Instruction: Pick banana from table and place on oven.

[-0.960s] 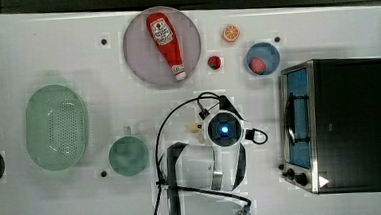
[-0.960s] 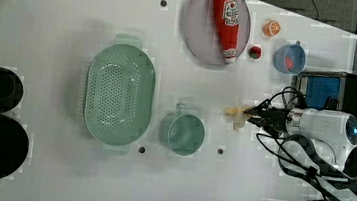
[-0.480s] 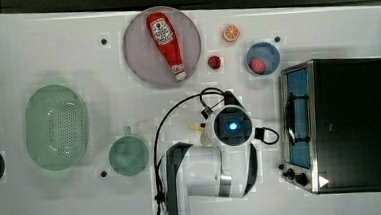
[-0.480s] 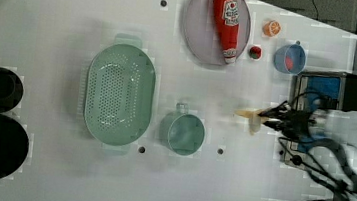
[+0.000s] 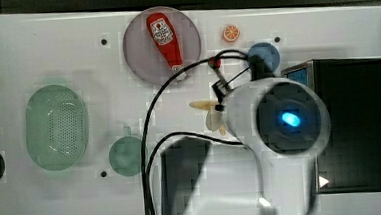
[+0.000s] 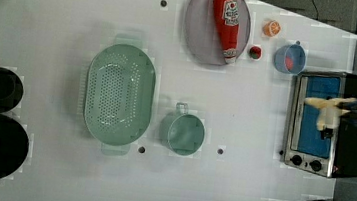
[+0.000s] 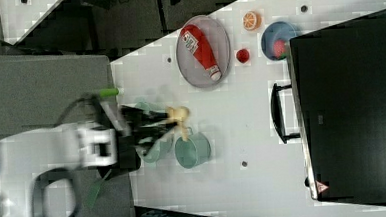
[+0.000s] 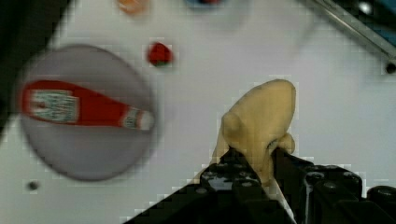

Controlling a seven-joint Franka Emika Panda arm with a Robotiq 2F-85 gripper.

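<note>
Since half a second ago the arm has lifted a lot: its wrist housing now looms large in the top view and sits nearer the oven [image 5: 352, 122], partly over the oven's front edge. I'm mid-carry; the pick is done, the place is not.

Table [image 5: 40, 51] is below and no longer touching the load. In the left view the oven [image 6: 352, 126] is at the right edge, and the banana [image 6: 327, 110] shows in front of its blue glass door, so I judge I'm close to the front face but not yet over the black top.

Gripper [image 8: 265, 173] is clenched on the banana [image 8: 261, 123]; the jaws pinch its lower part, and the cream tip and peel flaps stick out past the fingers [image 8: 233, 175]. Top view: banana [image 5: 210, 114] pokes out on the top view's left of the wrist, away from the oven. So the fruit trails the claw relative to the target.

Next move, my call: keep height and travel further toward the top view's right until the banana itself, not only the wrist, is over the black top, then lower and release. Risk is letting go early and dropping it in front of the door.
</note>
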